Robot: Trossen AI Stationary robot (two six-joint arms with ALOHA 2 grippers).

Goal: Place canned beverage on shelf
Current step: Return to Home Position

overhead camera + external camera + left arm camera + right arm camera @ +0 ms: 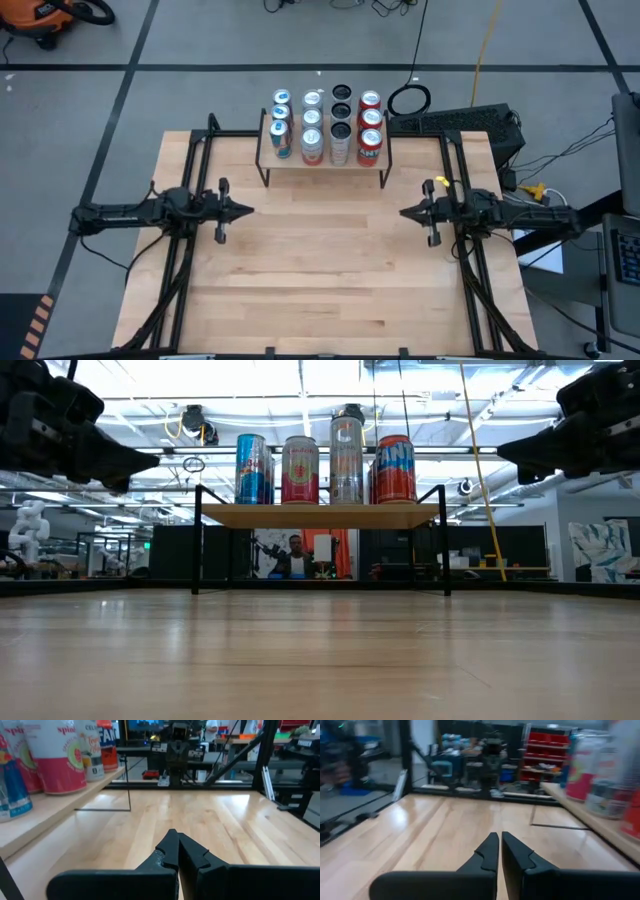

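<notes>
Cans [312,120] all on shelf [322,166], bench far edge. Left tool [245,210] & right tool [405,213]: fingers together, empty, facing inward. Homing: move level, slow, clear of shelf legs.

Middle and near part of desk [330,280] found bare; a wide lane is offered between the two arms. Far edge, centre, is taken up by the shelf [325,168]. Its top is filled by cans [311,118] in four columns of three, and only a narrow bare strip is seen along the front edge. Under the top, open room is seen between the thin black legs [197,550]. The left gripper [248,210] and right gripper [404,213], fingers pressed together, are held above the desk at either side, well apart. The shelf front is not blocked by them.
</notes>
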